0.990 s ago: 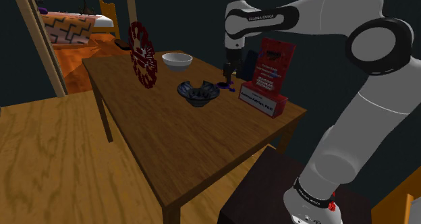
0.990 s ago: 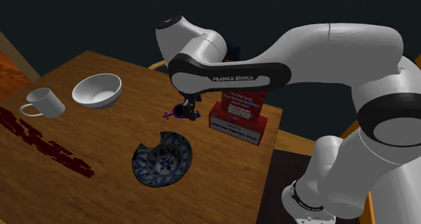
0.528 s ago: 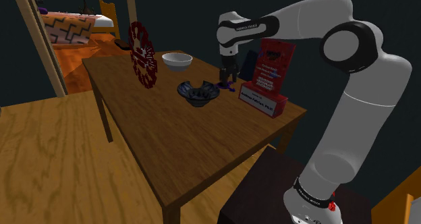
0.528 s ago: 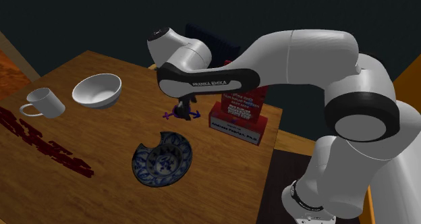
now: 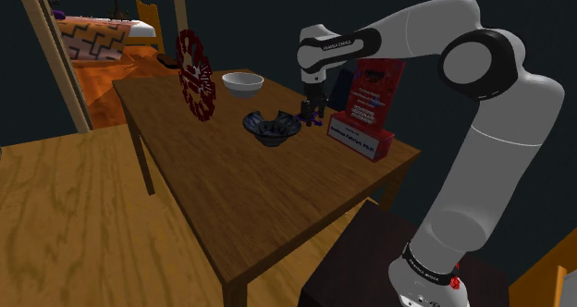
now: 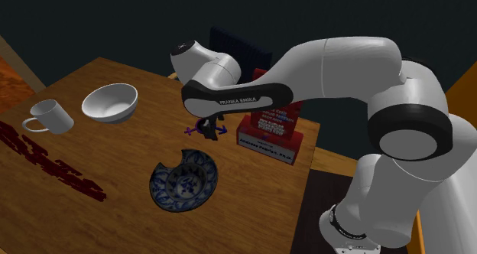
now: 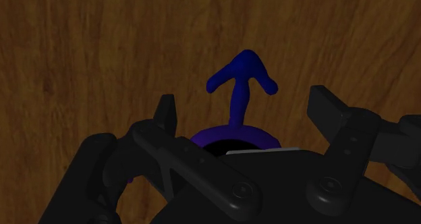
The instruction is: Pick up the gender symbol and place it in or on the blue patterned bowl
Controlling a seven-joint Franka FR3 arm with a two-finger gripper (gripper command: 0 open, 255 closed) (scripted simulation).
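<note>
In the shoulder view, the black claw (image 5: 311, 116) points straight down at the far side of the brown wooden table (image 5: 231, 194). The small purple gender symbol (image 5: 319, 123) lies flat on the table right under the claw. It sits between the blue patterned bowl (image 5: 273, 128) and the red box with writing (image 5: 368, 108). I cannot tell from here how the fingers stand.

In the second exterior view, the claw (image 6: 208, 131) hangs low over the symbol (image 6: 220, 128). Little purple arms stick out on both sides of the claw. The bowl (image 6: 183, 185) is near, a bit closer to the camera, with a bite-shaped gap in its rim. The red box (image 6: 267, 134) stands just beside the symbol.

In the wrist view, the claw (image 7: 246, 111) is spread wide. The symbol (image 7: 241, 77) lies in the gap, and the fingers (image 7: 165, 111) do not touch it. It is a dark purple ring with a stem and a blue arrow head pointing away from the claw. The ring is partly hidden by the claw's black body.
</note>
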